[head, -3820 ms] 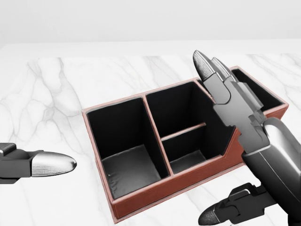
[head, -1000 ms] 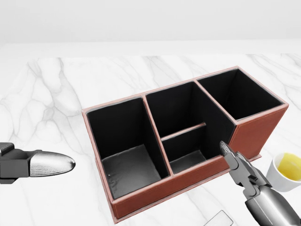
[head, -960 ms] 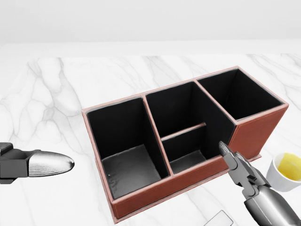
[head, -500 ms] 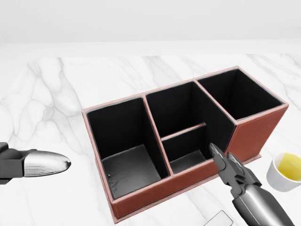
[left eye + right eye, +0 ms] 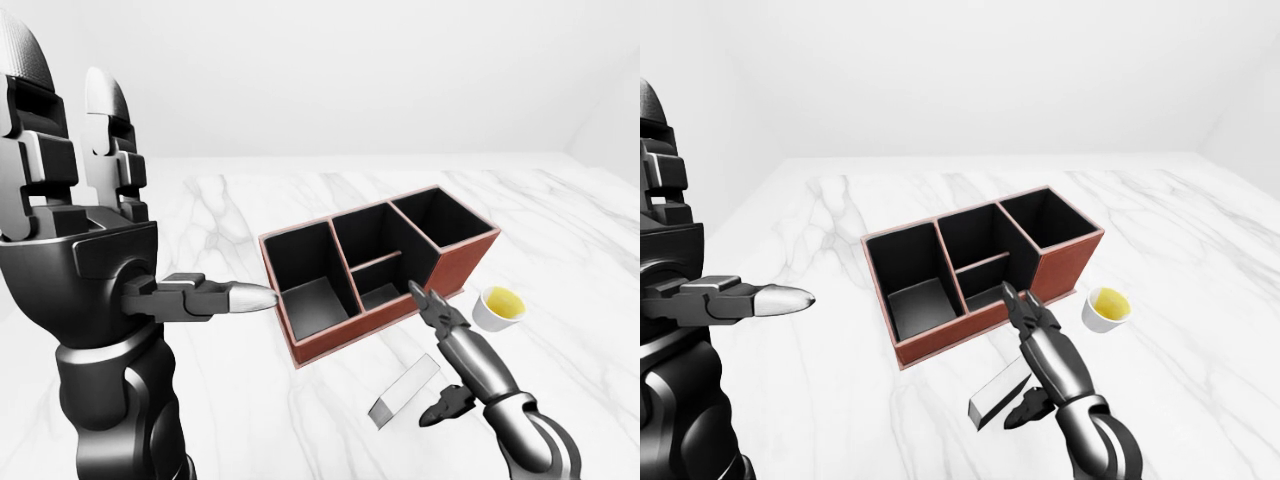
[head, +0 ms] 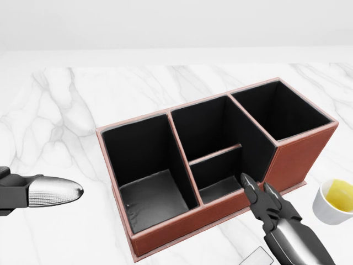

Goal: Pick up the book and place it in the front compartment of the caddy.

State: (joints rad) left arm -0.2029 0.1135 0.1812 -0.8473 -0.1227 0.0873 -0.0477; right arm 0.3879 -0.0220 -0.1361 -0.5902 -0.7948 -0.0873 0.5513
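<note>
My left hand (image 5: 80, 230) is up at the left, fingers spread, holding nothing. The caddy (image 5: 375, 268) sits mid-table, every compartment empty. The book (image 5: 404, 392) lies flat just below it, beside my right hand (image 5: 455, 345), fingers open. A cup (image 5: 498, 306) of yellow liquid stands at right.

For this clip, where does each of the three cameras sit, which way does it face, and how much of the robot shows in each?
Head view: on the head, looking steeply down on the caddy; only a left fingertip and the right hand show.
Left-eye view: on the head, looking out over the marble table; the left hand looms large at left, fingers raised.
Right-eye view: the paired eye, slightly offset; the right hand hovers open over the book.
All three share the caddy, the cup and the right hand.
</note>
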